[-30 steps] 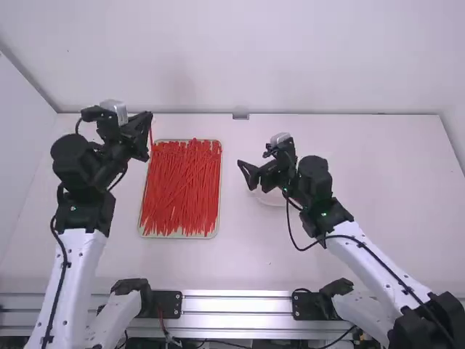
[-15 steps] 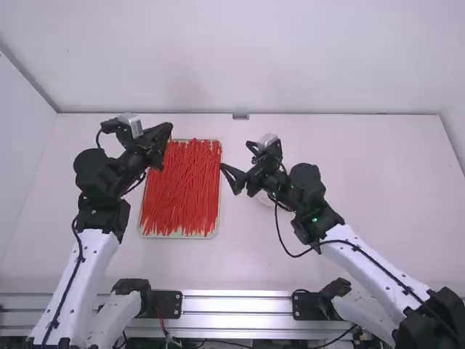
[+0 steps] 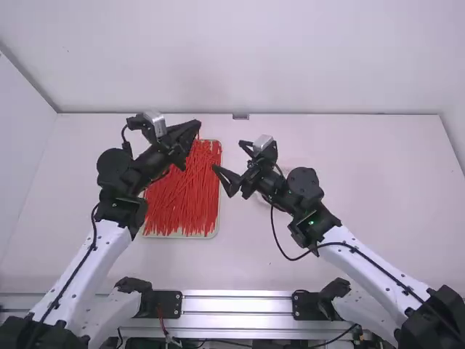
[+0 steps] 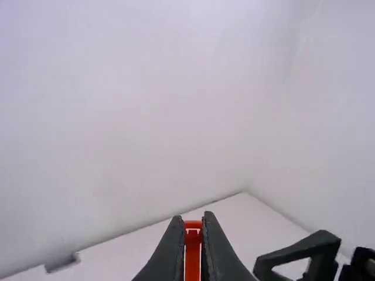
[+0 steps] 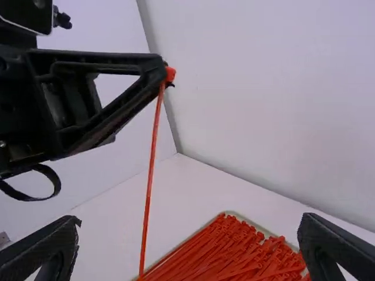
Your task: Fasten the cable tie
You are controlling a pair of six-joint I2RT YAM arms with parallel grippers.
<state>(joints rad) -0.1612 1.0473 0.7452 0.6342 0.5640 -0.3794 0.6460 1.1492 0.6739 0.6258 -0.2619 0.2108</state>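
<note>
My left pincer (image 3: 195, 126) is clenched on the head end of one red cable tie (image 5: 153, 152). It holds the tie up above the tray (image 3: 182, 235) of spare ties (image 3: 182, 190), with the tail hanging down toward the pile. My right pincer (image 3: 229, 155) is spread wide just beside the tray, facing that strand. To do this well, I should hold the left steady and close the right low on the tail. Then I open the left and leave the tie in the right.

Left pincer (image 3: 195, 126) with cable tie (image 5: 151, 175) now nearer right pincer (image 3: 229, 157)
</note>
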